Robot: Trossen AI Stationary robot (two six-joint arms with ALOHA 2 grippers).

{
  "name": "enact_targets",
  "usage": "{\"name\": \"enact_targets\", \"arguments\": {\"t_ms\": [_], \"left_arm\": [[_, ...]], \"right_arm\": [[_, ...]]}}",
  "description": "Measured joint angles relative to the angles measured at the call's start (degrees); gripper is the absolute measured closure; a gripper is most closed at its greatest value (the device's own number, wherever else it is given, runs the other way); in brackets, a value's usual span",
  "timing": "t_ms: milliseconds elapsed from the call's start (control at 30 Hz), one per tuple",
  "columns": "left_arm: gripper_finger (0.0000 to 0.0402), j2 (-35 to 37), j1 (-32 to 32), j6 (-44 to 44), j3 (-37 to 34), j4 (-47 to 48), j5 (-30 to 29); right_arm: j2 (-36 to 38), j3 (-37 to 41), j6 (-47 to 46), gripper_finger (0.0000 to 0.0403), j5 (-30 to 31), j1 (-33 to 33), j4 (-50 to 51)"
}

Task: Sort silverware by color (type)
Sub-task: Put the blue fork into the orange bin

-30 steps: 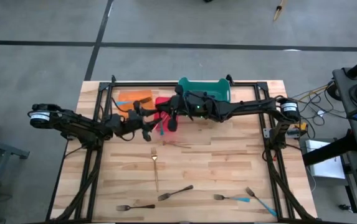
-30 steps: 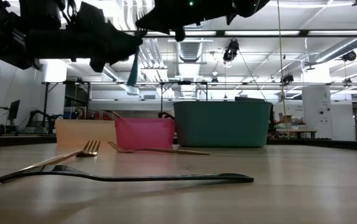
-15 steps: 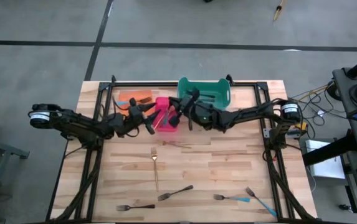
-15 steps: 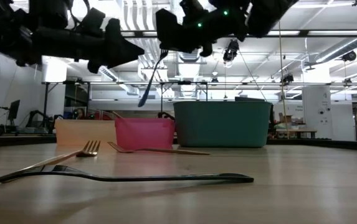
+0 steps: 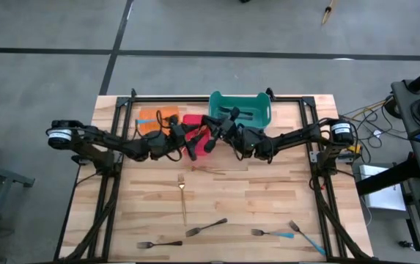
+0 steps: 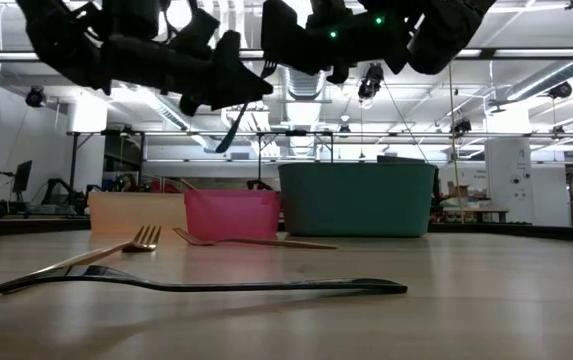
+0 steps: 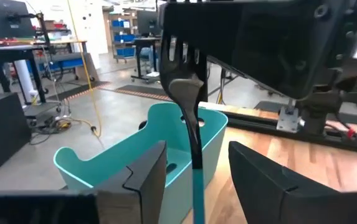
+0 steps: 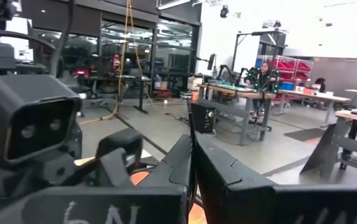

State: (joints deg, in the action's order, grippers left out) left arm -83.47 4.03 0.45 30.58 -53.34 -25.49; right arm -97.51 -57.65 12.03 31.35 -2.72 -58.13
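Two grippers meet above the red plastic bin point(image 5: 197, 139). Right gripper point(image 8: 192, 163) is clamped on the blue-handled metal fork point(image 7: 187, 106). Left gripper point(image 7: 194, 171) fingers stand apart around its handle.

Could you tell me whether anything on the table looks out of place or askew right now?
One gold fork lies on the wood just in front of the red bin, not in any bin. Another gold fork lies near it, and the other loose forks lie scattered at mixed angles near the table's front edge; nothing looks spilled or damaged.
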Motion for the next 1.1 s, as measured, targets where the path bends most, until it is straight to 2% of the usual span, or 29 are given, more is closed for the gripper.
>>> {"name": "enact_targets", "arguments": {"t_ms": [100,200,267,333,500,667,833,1100], "left_arm": [[0.0282,-1.2,-0.7,1.3,1.4,1.2,-3.3],[0.0333,-1.5,-1.5,2.9,2.1,3.3,-6.6],[0.0375,-1.3,-1.7,3.4,2.5,5.9,-7.0],[0.0394,-0.9,-1.8,3.0,2.6,7.9,-7.0],[0.0400,-0.2,-1.8,1.8,4.4,12.4,-7.2],[0.0401,1.3,-1.8,1.8,8.7,23.0,-7.0],[0.0401,2.3,-1.9,2.0,12.7,33.1,-6.7],[0.0401,4.4,-1.8,2.0,14.4,40.6,-6.8]], "right_arm": [[0.0,0.0,0.5,0.0394,-0.1,0.1,0.0],[0.0,0.0,0.6,0.0394,0.0,0.1,0.1],[0.0,0.0,0.7,0.0394,0.0,0.1,0.1],[0.0,0.0,0.6,0.0394,0.0,0.1,0.5],[0.0,0.0,0.0,0.0393,0.1,0.1,1.2],[0.0,0.0,-1.6,0.0385,0.0,0.1,2.6],[0.0,0.0,-1.9,0.0350,0.0,0.1,3.0],[0.0,0.0,-5.5,0.0279,0.6,-0.7,4.9]]}}
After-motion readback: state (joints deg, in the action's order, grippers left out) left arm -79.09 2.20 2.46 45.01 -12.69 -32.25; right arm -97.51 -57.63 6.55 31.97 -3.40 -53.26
